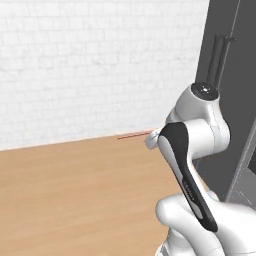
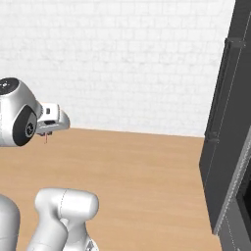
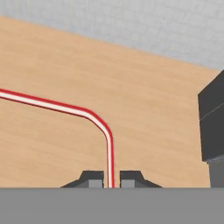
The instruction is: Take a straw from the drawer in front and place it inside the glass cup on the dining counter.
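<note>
Between the fingertips: the straw (image 3: pixel 65 107) is being pinched by its short end, so the long part is free to go into a cup mouth later.
Gripper: the gripper (image 3: pixel 110 178) is closing tight on the straw, its two dark tips sitting almost together with only the thin red tube between them in the hand view.
Fingers: one fingertip (image 3: pixel 92 178) is pressing each side of the straw just below its bend; nothing else is touching them.
Straw's lie: it is rising from the tips, turning at the bend and running off toward the left edge of the hand view; in the left base view it is poking out sideways from the hand as a thin red line (image 1: pixel 134 135), held up in the air and clear of the light-wood surface (image 1: pixel 75 190) below.
Why held so: gripping near the bent end is likely keeping the long straight part out ahead of the hand, ready to be tipped down into a cup.
Surroundings: a white brick wall (image 2: pixel 122 59) is standing behind, and a tall dark cabinet (image 2: pixel 230 122) is rising at the right.
Task stage, as a judgement: the straw is being carried; the placing step is not yet done.
</note>
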You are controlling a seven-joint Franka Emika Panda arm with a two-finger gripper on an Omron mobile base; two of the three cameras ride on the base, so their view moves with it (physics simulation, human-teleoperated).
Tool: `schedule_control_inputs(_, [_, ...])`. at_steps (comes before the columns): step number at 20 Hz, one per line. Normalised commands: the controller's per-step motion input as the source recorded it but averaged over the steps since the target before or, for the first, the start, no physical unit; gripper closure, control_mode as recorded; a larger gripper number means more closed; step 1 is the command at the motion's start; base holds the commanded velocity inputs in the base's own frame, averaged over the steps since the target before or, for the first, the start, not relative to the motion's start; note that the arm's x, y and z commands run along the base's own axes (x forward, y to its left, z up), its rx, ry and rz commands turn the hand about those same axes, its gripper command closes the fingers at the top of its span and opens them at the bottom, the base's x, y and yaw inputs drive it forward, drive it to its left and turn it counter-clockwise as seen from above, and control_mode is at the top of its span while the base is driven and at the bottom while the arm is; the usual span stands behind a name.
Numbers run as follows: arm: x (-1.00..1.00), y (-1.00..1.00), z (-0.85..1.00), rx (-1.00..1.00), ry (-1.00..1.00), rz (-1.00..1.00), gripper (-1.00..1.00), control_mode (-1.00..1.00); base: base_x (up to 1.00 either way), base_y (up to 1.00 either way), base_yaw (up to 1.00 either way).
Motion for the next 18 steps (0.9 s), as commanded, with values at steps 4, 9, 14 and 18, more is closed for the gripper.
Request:
schedule_control_inputs(4, [0.0,0.0,0.0,0.0,0.0,0.0,1.0,1.0,1.0,0.05,0.01])
schedule_control_inputs(9, [0.0,0.0,0.0,0.0,0.0,0.0,1.0,1.0,1.0,0.22,0.32])
schedule_control_inputs(14, [0.0,0.0,0.0,0.0,0.0,0.0,1.0,1.0,1.0,0.31,0.55])
schedule_control_inputs(18, [0.0,0.0,0.0,0.0,0.0,0.0,1.0,1.0,0.96,0.39,0.59])
